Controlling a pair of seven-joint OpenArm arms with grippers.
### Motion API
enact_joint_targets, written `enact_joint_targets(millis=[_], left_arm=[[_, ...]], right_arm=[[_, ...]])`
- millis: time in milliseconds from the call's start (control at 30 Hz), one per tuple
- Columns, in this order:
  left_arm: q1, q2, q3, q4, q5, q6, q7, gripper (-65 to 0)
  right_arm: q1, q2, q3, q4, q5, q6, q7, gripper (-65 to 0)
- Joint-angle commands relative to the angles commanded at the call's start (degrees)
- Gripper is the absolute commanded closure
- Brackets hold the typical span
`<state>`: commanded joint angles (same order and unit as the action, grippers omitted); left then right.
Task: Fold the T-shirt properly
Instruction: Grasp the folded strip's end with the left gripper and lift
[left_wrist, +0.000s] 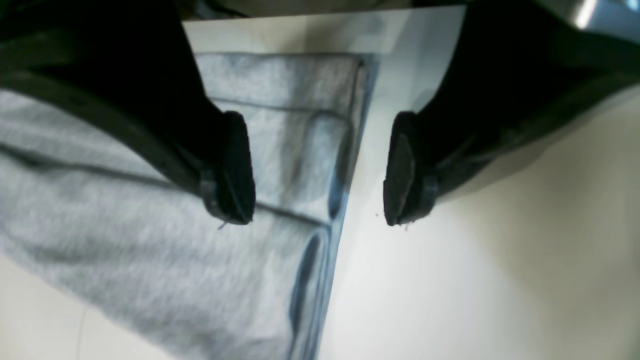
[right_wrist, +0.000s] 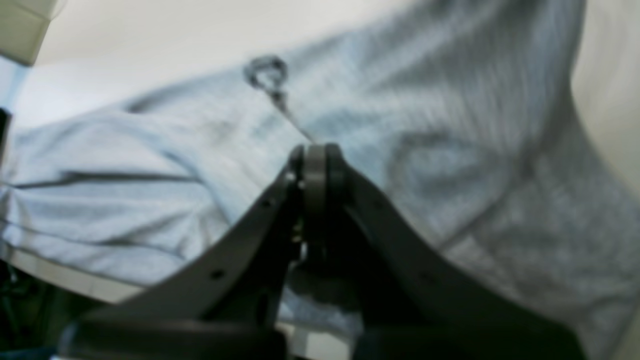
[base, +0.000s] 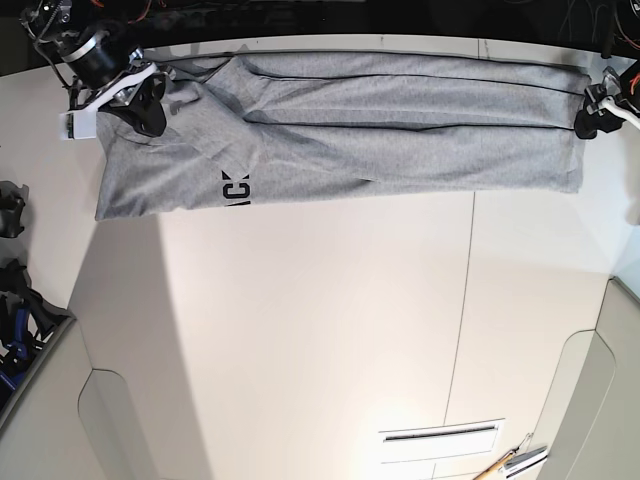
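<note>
T-shirt (base: 400, 130) lies in a long band along the table's (base: 330, 320) far edge. Right gripper (right_wrist: 315, 155) is closed tight w/ cloth bunched around it; can't tell if it's pinching fabric. Left gripper (left_wrist: 320, 170) is wide open, empty, straddling the shirt's end edge. Looks mid-fold; next, prob. left closes on that edge.

We are noting matte black, curved plastic fingers (left_wrist: 235, 170) with flat rubbery pads on both grippers; small screw holes are showing on the right gripper (right_wrist: 315, 155), white bracket pieces at each wrist.
</note>
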<state>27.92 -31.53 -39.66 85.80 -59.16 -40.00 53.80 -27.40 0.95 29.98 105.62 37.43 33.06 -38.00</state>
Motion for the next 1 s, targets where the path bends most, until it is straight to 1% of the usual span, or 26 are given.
enact_joint_targets(millis=[100,267,367,467,600,767,1000], left_arm=[[0.02,0.28,0.00,-1.97,-1.31,0.00,0.00,-43.6],[-0.02,0.31,0.00,-4.15,-4.79,0.00,0.02,-43.6],[-0.11,0.61,0.00,-4.17,-4.92,0.00,0.04,-43.6],[-0.15,2.10,0.20,-4.17,-4.92,0.00,0.02,-43.5],[-0.15,3.13,1.49,-4.17,-5.27,0.00,0.02,-43.5],[-0.15,3.30,1.57,-4.17,-7.82,0.00,0.04,-43.4],[-0.15,3.28,4.35,-4.11,-7.91,0.00,0.46,-43.4]], right_arm=[[1.42,0.00,0.00,-2.80,3.04,0.00,-0.09,0.0],[3.32,0.00,0.00,-2.89,5.75,0.42,-3.02,0.0],[3.41,0.00,0.00,-2.86,6.97,0.39,-3.04,0.0],[3.41,-0.02,0.00,-2.86,7.17,0.39,-3.21,0.0],[3.41,0.00,0.00,-2.86,7.19,0.39,-3.23,0.0],[3.41,0.00,0.00,-2.86,7.19,0.39,-3.45,0.0],[3.43,-0.02,0.00,-2.86,8.66,0.42,-3.43,0.0]])
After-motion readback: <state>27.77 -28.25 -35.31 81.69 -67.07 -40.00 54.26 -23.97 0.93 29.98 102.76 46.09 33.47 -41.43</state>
